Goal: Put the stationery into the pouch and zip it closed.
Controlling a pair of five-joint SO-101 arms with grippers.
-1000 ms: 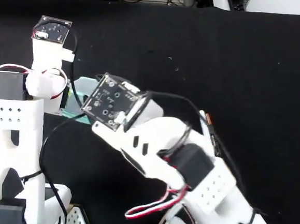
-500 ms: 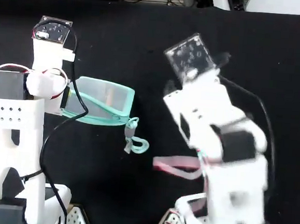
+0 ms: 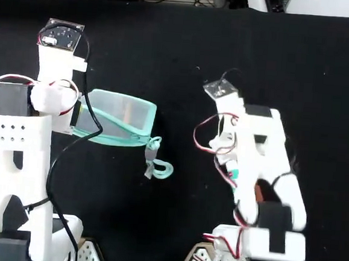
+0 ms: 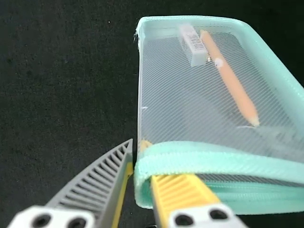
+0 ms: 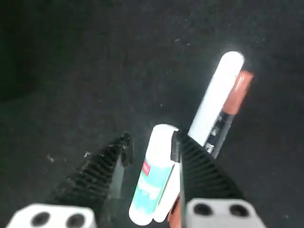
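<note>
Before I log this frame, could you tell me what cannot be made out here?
High view: the right arm hides the pens lying under it.
Left wrist view: the zipper of the pouch runs off the edge; open or closed is unclear.
Right wrist view: the white tube is partly behind the right tool.

Both arms are white printed plastic shells around black servo blocks. The left arm (image 3: 9,154) has a flat panel (image 3: 8,131) dotted with two rows of small holes, a square camera board (image 3: 60,35) with a round lens, and a thin black cable (image 3: 60,158) beside red-and-white wires, while the right arm (image 3: 257,149) trails loops of red, white and black wire. The left claw (image 4: 137,152) has one grey and one yellow ribbed finger on white mounts with dark screw holes; the right claw (image 5: 151,137) has two black ribbed fingers on similar white mounts.
</note>
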